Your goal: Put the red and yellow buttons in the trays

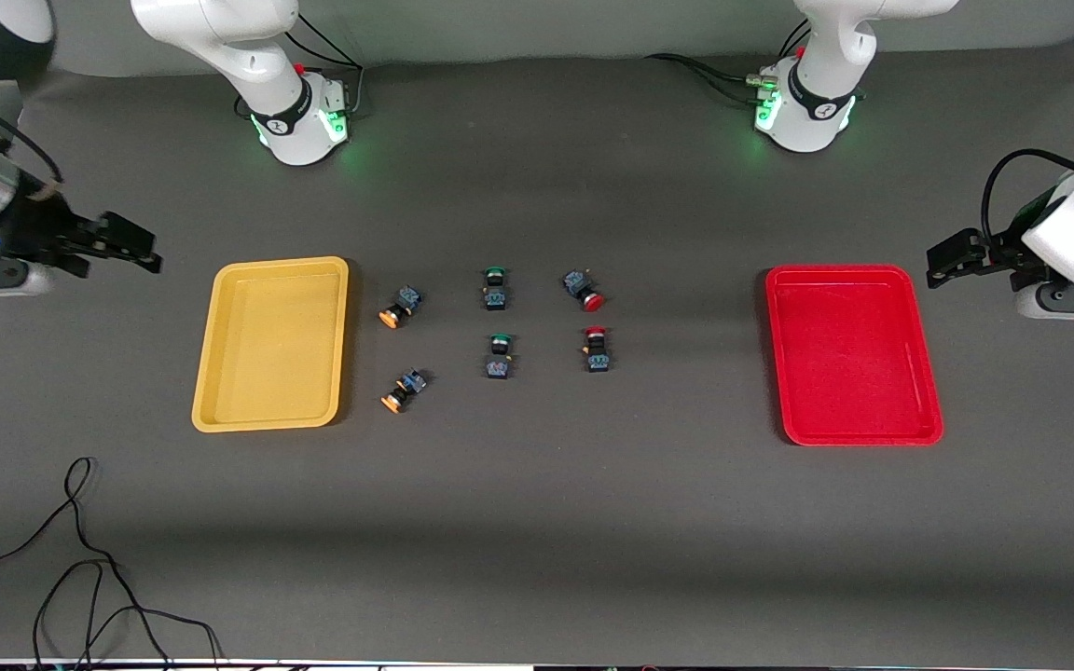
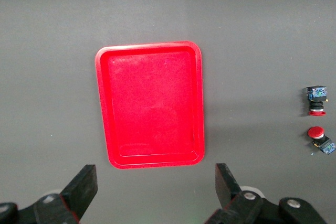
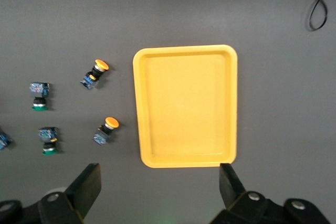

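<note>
The yellow tray (image 1: 271, 345) lies empty toward the right arm's end, and the red tray (image 1: 852, 354) lies empty toward the left arm's end. Between them lie two yellow-capped buttons (image 1: 400, 308) (image 1: 404, 390) beside the yellow tray and two red-capped buttons (image 1: 584, 290) (image 1: 596, 349) nearer the red tray. My right gripper (image 1: 127, 244) is open and empty, up in the air past the yellow tray (image 3: 185, 106). My left gripper (image 1: 952, 259) is open and empty, up in the air past the red tray (image 2: 149, 103). The right wrist view shows the yellow buttons (image 3: 95, 73) (image 3: 106, 129); the left wrist view shows the red ones (image 2: 316, 100) (image 2: 320, 139).
Two green-capped buttons (image 1: 495, 288) (image 1: 499, 356) lie in the middle between the yellow and red ones. A black cable (image 1: 80, 559) loops on the table near the front camera at the right arm's end. Both arm bases stand along the table's edge farthest from the camera.
</note>
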Available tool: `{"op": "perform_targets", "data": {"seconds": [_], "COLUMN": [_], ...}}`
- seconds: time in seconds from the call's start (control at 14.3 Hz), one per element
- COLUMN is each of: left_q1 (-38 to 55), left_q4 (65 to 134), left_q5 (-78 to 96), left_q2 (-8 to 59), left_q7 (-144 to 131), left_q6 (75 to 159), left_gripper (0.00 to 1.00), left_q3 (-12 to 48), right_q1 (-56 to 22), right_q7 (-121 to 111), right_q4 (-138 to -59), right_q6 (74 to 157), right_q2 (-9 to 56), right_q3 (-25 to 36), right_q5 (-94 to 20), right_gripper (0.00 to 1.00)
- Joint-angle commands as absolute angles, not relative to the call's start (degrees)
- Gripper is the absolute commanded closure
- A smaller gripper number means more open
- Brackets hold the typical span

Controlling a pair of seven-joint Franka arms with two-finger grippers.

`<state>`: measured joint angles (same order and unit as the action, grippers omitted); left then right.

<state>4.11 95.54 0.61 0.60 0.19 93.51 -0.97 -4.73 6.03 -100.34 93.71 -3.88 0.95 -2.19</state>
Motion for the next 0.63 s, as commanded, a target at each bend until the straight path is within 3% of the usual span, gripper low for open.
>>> {"op": "perform_targets", "data": {"seconds": [0.0,0.42,0.56], "left_q1": [4.4,4.7,6.2], "left_q4": [94.8,94.8,95.2], "left_q5": [0.1,0.4,0.4], "left_q2": [0.9,1.1,1.0], "left_q7": [0.2,-0.8,-3.1], "left_q6": [93.6,93.6,92.6], "left_gripper": [0.00,0.00,0.00], "left_q3": [-1.1,-1.1,-0.2], "right_q1": [-10.4,-22.7,-24.2], "right_q7": [18.8,43.8,46.4], "right_q4": [-103.2,-126.2,-130.2], "right_q6": [98.0,120.8,126.5], "right_q2": [-2.2,-2.1,1.1], "right_q3": [0.9,0.9,0.9], "right_q5": [-1.6,-2.3,-2.4], "right_gripper": [0.00,0.00,0.00]}}
